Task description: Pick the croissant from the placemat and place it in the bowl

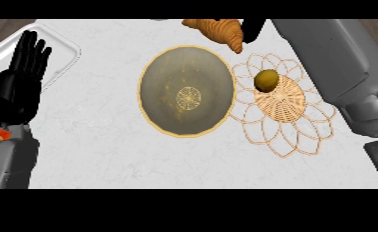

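Note:
A golden-brown croissant (220, 32) hangs near the top of the head view, above the far rim of the bowl (159, 81). My right hand (252, 30) is curled on the croissant's right side; only a small black part of it shows past the grey forearm. The bowl is wide, olive-grey with a gold rim and a gold pattern at its centre. To its right lies a woven wicker placemat (284, 103) with looped edges. My left hand (24, 73) rests open at the left edge, fingers up.
A small olive-yellow round fruit (266, 80) sits on the placemat. A white tray edge (70, 51) shows at the upper left behind my left hand. My right forearm (336, 66) crosses the upper right above the placemat.

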`<state>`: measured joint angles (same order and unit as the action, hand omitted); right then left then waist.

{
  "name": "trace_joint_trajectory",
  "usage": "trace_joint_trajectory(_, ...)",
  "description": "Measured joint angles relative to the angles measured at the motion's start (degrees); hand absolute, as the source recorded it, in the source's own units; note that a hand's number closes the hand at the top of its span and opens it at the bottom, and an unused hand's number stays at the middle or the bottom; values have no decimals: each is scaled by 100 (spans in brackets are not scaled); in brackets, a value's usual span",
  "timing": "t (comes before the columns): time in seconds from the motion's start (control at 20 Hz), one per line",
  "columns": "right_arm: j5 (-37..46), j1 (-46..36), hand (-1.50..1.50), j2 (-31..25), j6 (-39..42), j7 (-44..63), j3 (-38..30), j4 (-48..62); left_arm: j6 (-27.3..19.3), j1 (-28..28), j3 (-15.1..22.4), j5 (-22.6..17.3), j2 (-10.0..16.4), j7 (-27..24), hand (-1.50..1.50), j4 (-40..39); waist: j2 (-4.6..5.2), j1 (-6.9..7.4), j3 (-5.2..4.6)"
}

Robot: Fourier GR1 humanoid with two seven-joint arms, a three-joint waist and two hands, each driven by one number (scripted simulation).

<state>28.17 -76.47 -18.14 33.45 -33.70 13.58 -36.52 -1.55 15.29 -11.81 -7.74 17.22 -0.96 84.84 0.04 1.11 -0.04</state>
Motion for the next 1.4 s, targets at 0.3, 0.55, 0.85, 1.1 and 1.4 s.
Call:
trace_joint_trajectory(0.3, 339, 645, 150, 522, -391, 272, 442, -568, 58, -116, -86, -25, 56, -12, 0, 79, -12, -69, 2)
trace_joint_trajectory(0.55, 530, 952, -150, 978, -548, 790, 475, -338, 61, -89, -115, -31, 57, 27, 0, 59, 0, -62, 2)
trace_joint_trajectory(0.85, 235, 1121, -150, 1502, -508, 908, 105, 307, 43, -24, -27, 31, -31, -15, 0, 34, 26, -8, 3)
trace_joint_trajectory(1.1, -318, 1160, -150, 1672, -601, 749, -518, 540, 55, 81, -47, 30, -3, 22, 0, -42, 35, -5, 4)
trace_joint_trajectory(1.4, -872, 856, -150, 1484, -1068, 790, -1433, 956, 88, 41, -52, -11, -10, 53, 0, 79, 55, 59, 5)
